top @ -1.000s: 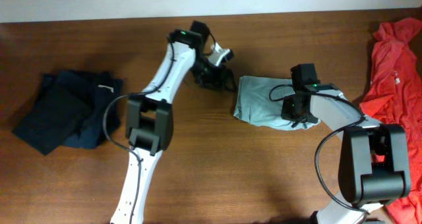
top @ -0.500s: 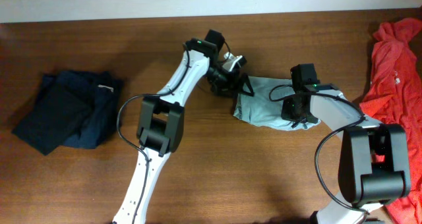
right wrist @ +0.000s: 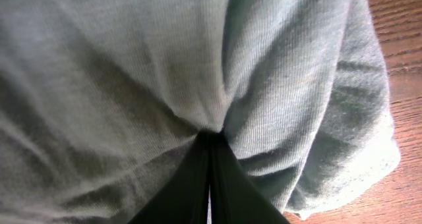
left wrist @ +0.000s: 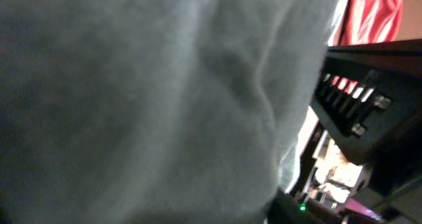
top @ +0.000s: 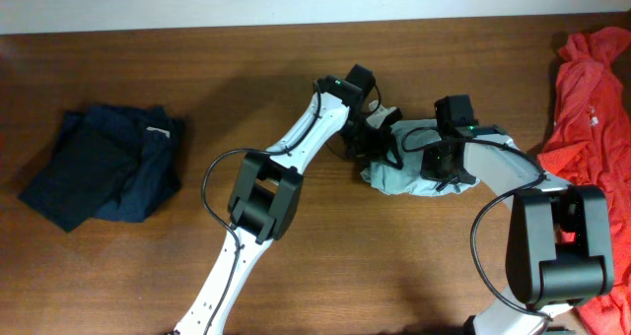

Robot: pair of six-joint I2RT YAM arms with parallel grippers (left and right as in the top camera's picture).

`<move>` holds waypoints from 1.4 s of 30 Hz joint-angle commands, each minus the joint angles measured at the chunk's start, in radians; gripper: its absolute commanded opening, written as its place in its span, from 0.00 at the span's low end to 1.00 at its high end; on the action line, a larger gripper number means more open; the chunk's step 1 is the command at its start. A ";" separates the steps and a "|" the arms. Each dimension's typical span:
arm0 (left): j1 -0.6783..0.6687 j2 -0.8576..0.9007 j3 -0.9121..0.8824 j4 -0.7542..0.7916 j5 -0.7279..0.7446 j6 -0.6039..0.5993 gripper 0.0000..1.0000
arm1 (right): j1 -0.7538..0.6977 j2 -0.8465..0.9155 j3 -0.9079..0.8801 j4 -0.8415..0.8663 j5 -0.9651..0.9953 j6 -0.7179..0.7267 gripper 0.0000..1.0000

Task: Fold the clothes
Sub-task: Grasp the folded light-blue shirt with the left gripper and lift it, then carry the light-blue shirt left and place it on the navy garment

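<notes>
The clothes, a pale grey-blue T-shirt (top: 406, 180), lie bunched on the table right of centre. My left gripper (top: 383, 143) is at the shirt's left edge, among the raised folds. Its wrist view is filled by blurred grey-blue cloth (left wrist: 132, 85) that hides the jaws. My right gripper (top: 441, 167) rests on the shirt's right part. In the right wrist view its dark fingers (right wrist: 198, 184) press together, and the gripper (right wrist: 211, 137) pinches a pucker of the T-shirt (right wrist: 132, 66) at the tips.
A dark navy garment (top: 99, 163) lies folded at the far left. A red-orange garment (top: 592, 89) is heaped along the right edge and shows in the left wrist view as red cloth (left wrist: 376, 13). Bare wooden table (right wrist: 402, 53) borders the shirt.
My left arm has swung right from the bare table onto the shirt's left edge. That edge has shifted right and bunched up. The right arm has stayed put.
</notes>
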 commanded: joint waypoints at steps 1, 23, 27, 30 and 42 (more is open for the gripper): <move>-0.009 0.065 -0.024 -0.001 -0.090 -0.011 0.27 | 0.007 0.019 -0.013 -0.006 0.019 -0.002 0.04; 0.120 -0.059 -0.023 -0.098 -0.394 0.068 0.01 | 0.007 -0.370 -0.009 -0.152 -0.163 -0.020 0.04; 0.121 -0.150 -0.023 -0.098 -0.531 0.068 0.01 | 0.007 -0.458 -0.009 -0.165 -0.166 -0.020 0.04; 0.125 -0.219 -0.023 -0.098 -0.605 0.068 0.01 | 0.007 -0.494 -0.009 -0.175 -0.166 -0.020 0.04; 0.283 -0.386 -0.023 -0.159 -0.701 -0.100 0.01 | 0.007 -0.500 -0.009 -0.216 -0.170 -0.020 0.04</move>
